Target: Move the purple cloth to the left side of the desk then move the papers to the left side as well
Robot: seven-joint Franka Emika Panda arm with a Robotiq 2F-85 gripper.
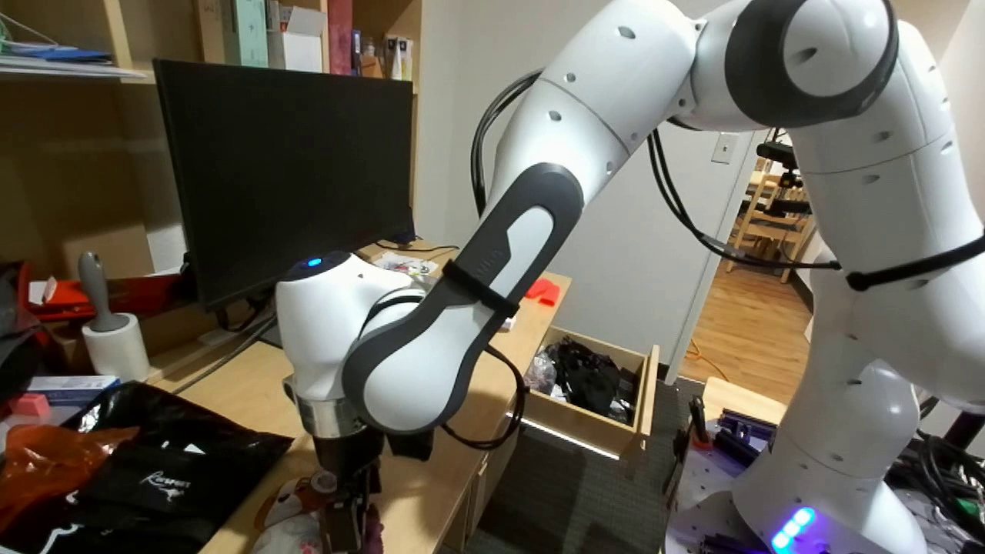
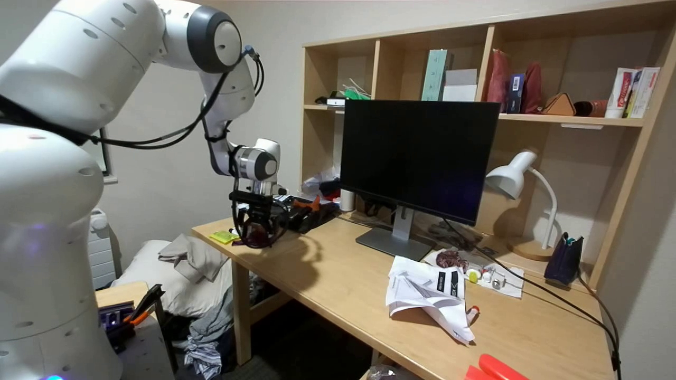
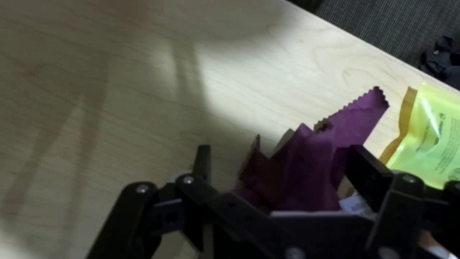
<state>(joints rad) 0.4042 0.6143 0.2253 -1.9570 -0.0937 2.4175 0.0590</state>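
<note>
Your dark purple fabric cloth (image 3: 312,169) with zigzag-cut edges lies bunched toward four o'clock from the centre of the wrist view, one corner pointing to one o'clock across the pale wooden surface (image 3: 230,82). Your black pincer (image 3: 282,162) straddles it with jaws spread wide and grips nothing: the cloth sits loose between the fingers (image 3: 203,163). The finger at nine o'clock stands clear of it; the one at three overlaps its edge, though you cannot tell whether they touch.

Just past that finger, toward three, lies a shiny yellow-green plastic packet (image 3: 427,144). In an exterior view, between nine and ten o'clock of the pincer, you have a white item (image 1: 288,531) bearing a brown-and-white dog's face just beside it, then a black plastic bag (image 1: 169,492) with white print. In an exterior view, crumpled white paper sheets (image 2: 422,285) lie well apart from the pincer toward four o'clock, and the large black monitor (image 2: 417,158) stands at two.
</note>
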